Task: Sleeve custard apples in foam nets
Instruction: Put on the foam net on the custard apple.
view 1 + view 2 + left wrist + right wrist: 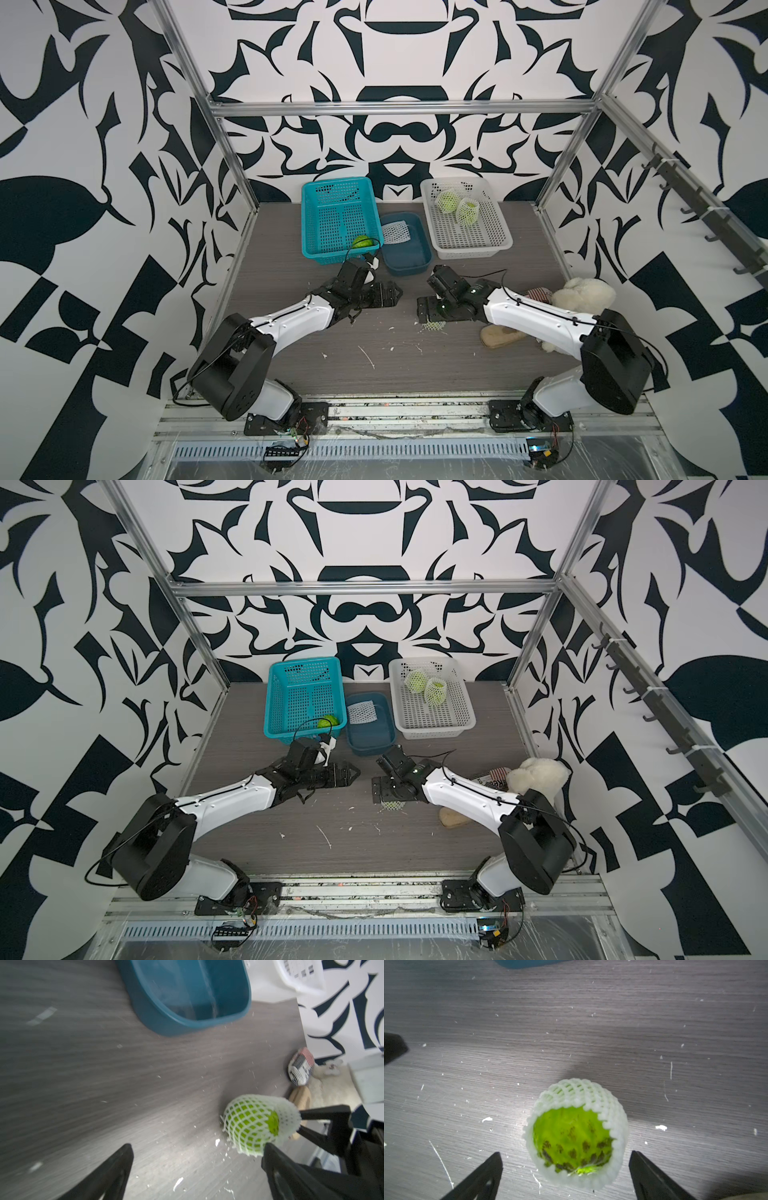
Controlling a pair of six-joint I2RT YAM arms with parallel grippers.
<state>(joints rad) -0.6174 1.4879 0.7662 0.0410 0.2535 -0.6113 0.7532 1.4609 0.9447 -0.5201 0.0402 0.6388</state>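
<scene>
Netted apple [575,1132] sits on the table [571,1022]. The net's open end faces the right wrist cam, w/ green skin and dark marks showing thru the hole. Right claw [565,1153] is spread wide, one finger each side of the fruit. There are clear gaps both sides and it's gripping nothing. From above, the fruit is mostly hidden under that claw and only a bit of white mesh peeks out.

Left claw [197,1145] is also wide open and empty. It's low over the table, near the fruit, tips pointing toward the right claw. Left wrist pic is blurred.

Further back, L to R:
- Teal basket [309,216] w/ one bare apple [362,242] in the corner nearest the left arm.
- Dark blue tub [409,266] btwn the baskets, w/ one flat spare net [395,232] lying in it.
- White basket [498,224] w/ two more netted apples [448,200], side by side at its far end.

Plush toy [584,295] lies on the table at the robot's right, partly behind the right arm. Foam crumbs [661,1127] are scattered across the table, esp. around the fruit.
</scene>
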